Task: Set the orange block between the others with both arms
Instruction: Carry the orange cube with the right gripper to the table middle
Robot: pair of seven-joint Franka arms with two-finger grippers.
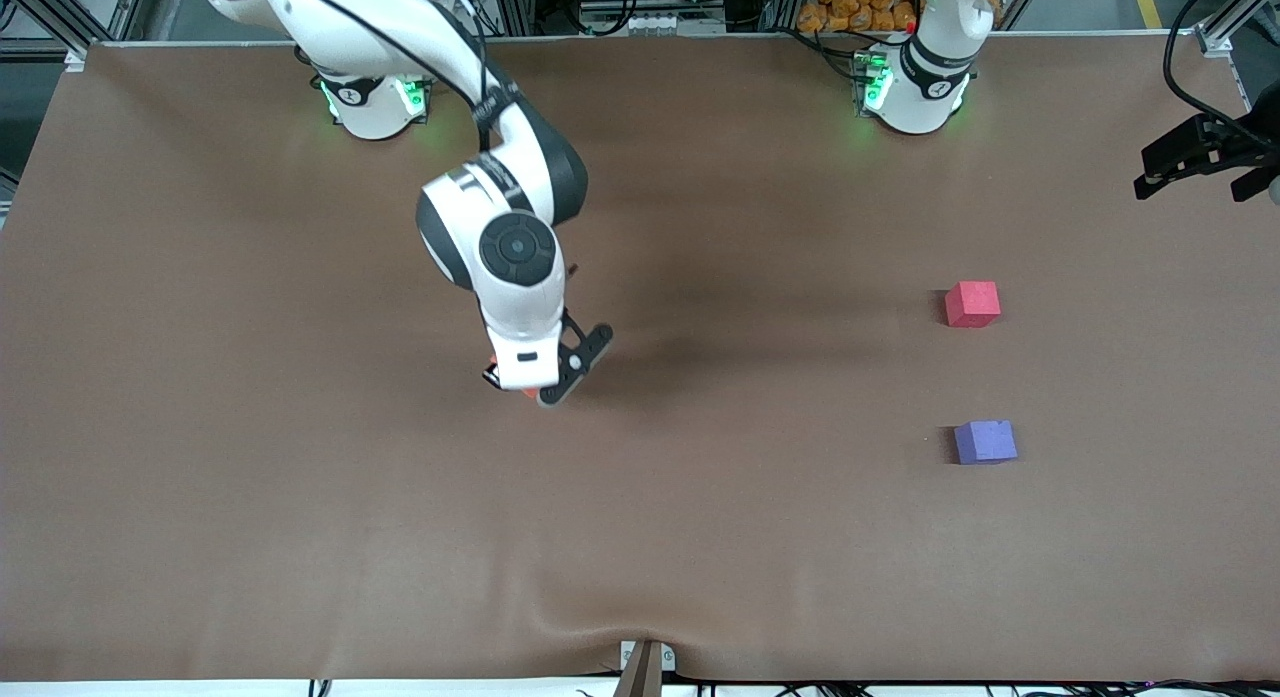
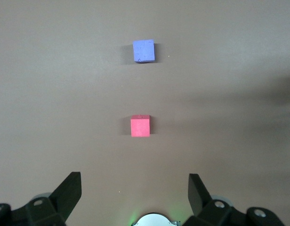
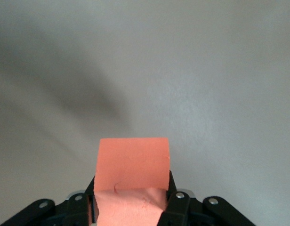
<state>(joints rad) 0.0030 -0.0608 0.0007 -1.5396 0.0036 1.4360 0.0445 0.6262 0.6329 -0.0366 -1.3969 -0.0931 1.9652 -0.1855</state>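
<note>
My right gripper (image 1: 532, 385) is over the middle of the brown table, shut on the orange block (image 3: 133, 172). In the front view only a sliver of the block (image 1: 527, 391) shows under the hand. The pinkish-red cube (image 1: 972, 303) and the purple cube (image 1: 985, 442) sit apart toward the left arm's end of the table, the purple one nearer the front camera. My left gripper (image 1: 1195, 172) waits open and empty above that end's edge. In the left wrist view, the pinkish-red cube (image 2: 140, 125) and the purple cube (image 2: 143, 51) lie ahead of the left gripper (image 2: 134, 186).
The brown table cover (image 1: 300, 527) has a wrinkle at its front edge by a small bracket (image 1: 645, 667). Orange items (image 1: 860, 7) are piled off the table by the left arm's base (image 1: 915, 92).
</note>
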